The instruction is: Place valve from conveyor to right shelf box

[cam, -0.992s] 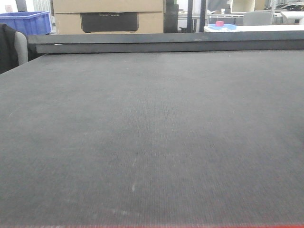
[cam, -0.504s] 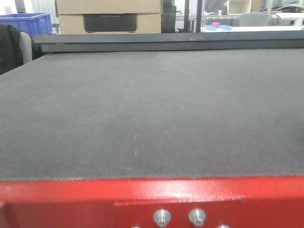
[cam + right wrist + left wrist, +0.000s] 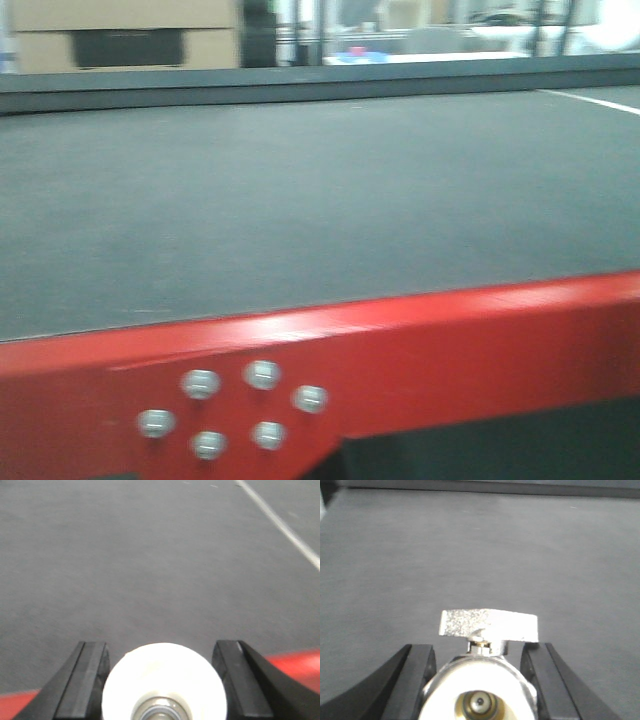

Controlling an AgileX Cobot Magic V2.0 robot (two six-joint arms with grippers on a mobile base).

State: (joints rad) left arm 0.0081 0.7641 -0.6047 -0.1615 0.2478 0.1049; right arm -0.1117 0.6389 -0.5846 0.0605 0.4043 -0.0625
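The conveyor's dark grey belt [image 3: 300, 200] fills the front view, with its red frame [image 3: 450, 340] across the bottom. Neither gripper shows in that view. In the left wrist view my left gripper [image 3: 480, 652] is shut on a silver valve [image 3: 489, 625]. Its flat handle lies crosswise on the far side and its round open end faces the camera, held above the belt [image 3: 470, 555]. In the right wrist view my right gripper [image 3: 160, 647] is shut on a second valve [image 3: 164, 680], seen as a white round end between the black fingers. It hangs over the belt [image 3: 150, 555] near the red frame edge [image 3: 295, 662].
Several silver bolts [image 3: 262, 375] sit in the red frame. A raised dark rail [image 3: 300, 85] bounds the belt's far side, with cardboard boxes [image 3: 120, 35] behind it. A white line [image 3: 600, 102] crosses the belt at far right and also shows in the right wrist view [image 3: 280, 522].
The front view has drawn back from the conveyor and swung sideways. The red frame came into view and now slants across the bottom. The picture is motion-blurred.
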